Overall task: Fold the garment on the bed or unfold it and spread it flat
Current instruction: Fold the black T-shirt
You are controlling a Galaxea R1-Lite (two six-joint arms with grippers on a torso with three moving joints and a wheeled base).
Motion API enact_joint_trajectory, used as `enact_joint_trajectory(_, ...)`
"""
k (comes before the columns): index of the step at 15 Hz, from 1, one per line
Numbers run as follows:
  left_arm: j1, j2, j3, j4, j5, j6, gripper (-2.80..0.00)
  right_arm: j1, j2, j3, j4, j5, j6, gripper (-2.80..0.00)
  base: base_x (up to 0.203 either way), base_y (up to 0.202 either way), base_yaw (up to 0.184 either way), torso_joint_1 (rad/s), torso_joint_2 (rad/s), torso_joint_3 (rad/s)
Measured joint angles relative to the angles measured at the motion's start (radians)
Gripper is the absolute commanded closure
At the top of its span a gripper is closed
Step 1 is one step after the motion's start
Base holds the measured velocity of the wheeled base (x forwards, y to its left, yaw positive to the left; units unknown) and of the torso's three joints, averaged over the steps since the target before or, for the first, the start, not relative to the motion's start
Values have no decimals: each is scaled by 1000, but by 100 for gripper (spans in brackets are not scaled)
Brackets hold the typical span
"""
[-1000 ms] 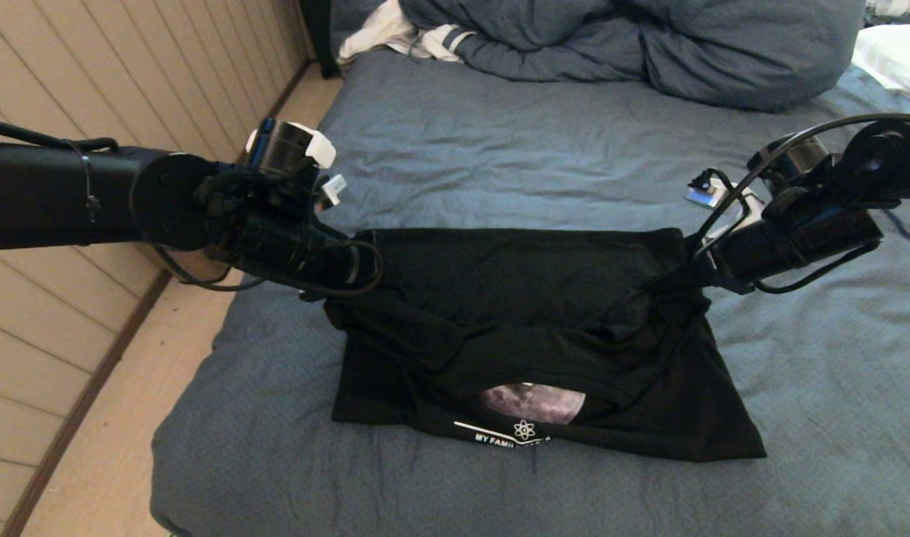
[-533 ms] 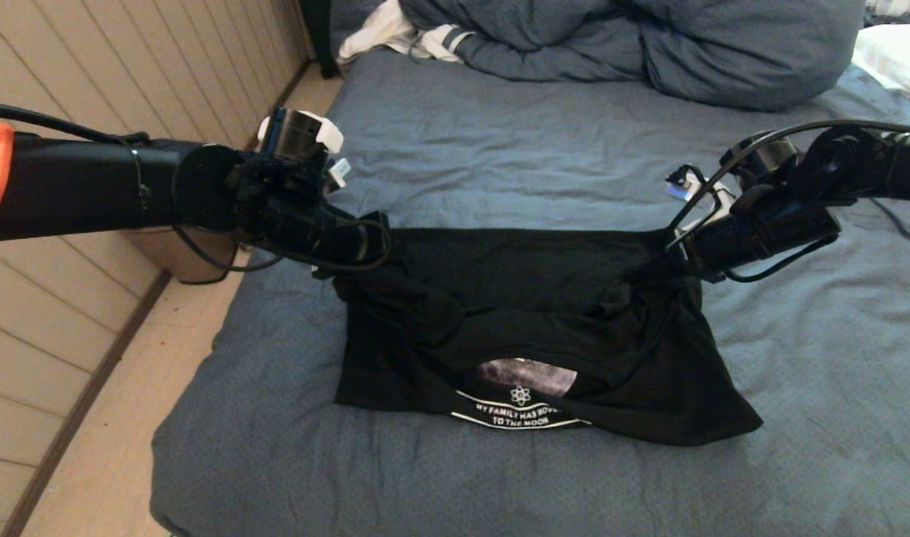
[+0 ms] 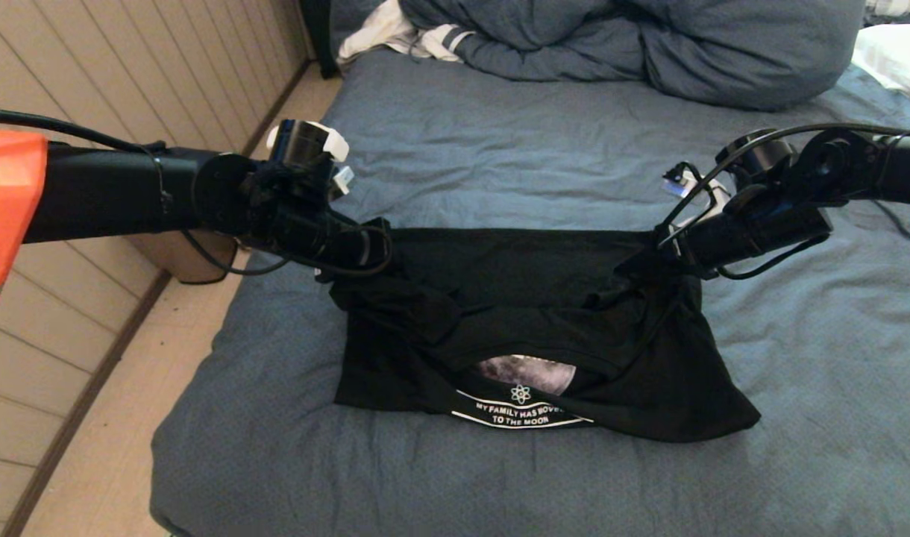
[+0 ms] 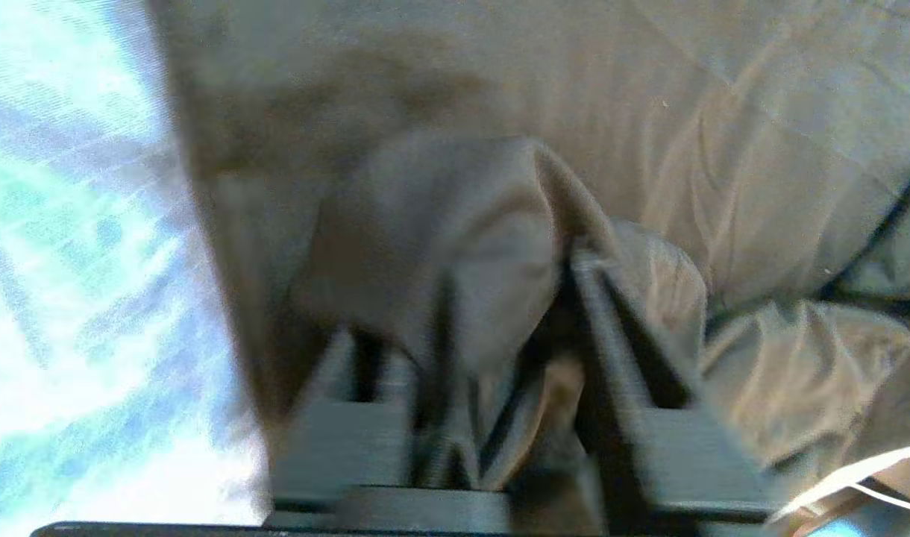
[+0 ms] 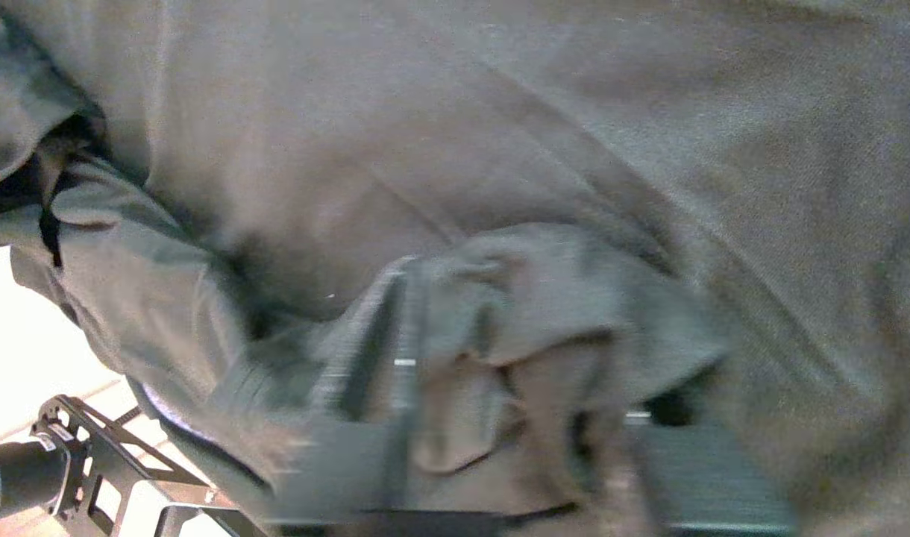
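Note:
The garment point(image 3: 529, 306), a black T-shirt, lies crumpled across the middle of the bed point(image 3: 500, 149). Its moon print point(image 3: 526, 373) and white lettering point(image 3: 511, 414) show near the front edge. My left gripper point(image 3: 384, 250) is at the shirt's far left corner. In the left wrist view, this gripper point(image 4: 507, 276) has its jaws apart, with a fold of the garment point(image 4: 470, 224) lying between them. My right gripper point(image 3: 649, 257) is at the far right corner. In the right wrist view, the right gripper point(image 5: 507, 313) also stands open, with cloth point(image 5: 544, 291) draped over one finger.
A bunched blue-grey duvet point(image 3: 649, 45) and a white striped cloth point(image 3: 403, 33) lie at the head of the bed, and a white pillow point(image 3: 895, 52) at the far right. The bed's left edge drops to a light floor point(image 3: 104, 447) beside a panelled wall point(image 3: 127, 67).
Both arms moved toward the far side of the bed, drawing the shirt's upper layer back. The white lettering under the moon print is now uncovered.

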Motion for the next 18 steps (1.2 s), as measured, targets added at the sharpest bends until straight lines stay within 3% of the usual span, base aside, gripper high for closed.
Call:
enact_joint_trajectory(3, 8, -46, 34, 0, 3, 1, -280, -7, -20, 2, 6, 0, 1, -280, 0, 0, 0, 0, 0, 0)
enact_joint_trajectory(11, 112, -179, 56, 2, 8, 6, -280, -39, -118, 19, 11, 0, 2, -280, 0, 0, 0, 0, 0, 0)
enact_joint_trajectory(12, 116, -196, 60, 7, 8, 6, 0, -39, -131, 28, 11, 0, 2, 0, 0, 0, 0, 0, 0, 0)
enact_joint_trajectory(18, 107, -351, 157, 127, 0, 18, 0, -68, -271, 209, 5, 2, -13, 0, 0, 0, 0, 0, 0, 0)
